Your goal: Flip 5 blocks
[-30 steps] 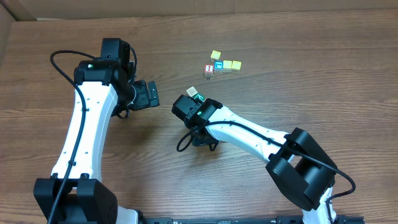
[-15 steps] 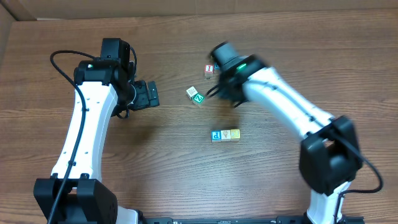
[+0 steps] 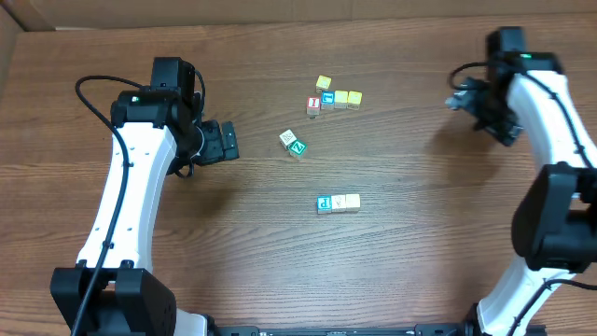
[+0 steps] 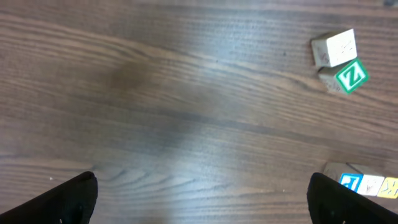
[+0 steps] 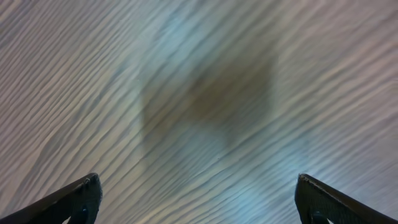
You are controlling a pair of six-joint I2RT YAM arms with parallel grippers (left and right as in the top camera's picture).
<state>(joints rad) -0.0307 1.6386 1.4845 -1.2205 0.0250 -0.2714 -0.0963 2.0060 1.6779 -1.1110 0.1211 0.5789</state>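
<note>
Overhead, we see the left pincer [image 3: 227, 142], jaws spread and empty, near the green Z block [image 3: 298, 147] on its left. A whitish block [image 3: 288, 138] touches the Z block. Below and right of the Z block a row runs left to right: blue P block [image 3: 324, 203], second whitish block [image 3: 339, 202], cream block [image 3: 352, 201]. The right pincer [image 3: 459, 101], likewise spread and empty, hangs well right of the Z block. We judge the left arm nearer, and bare table [image 3: 233, 243] surrounds both groups.
</note>
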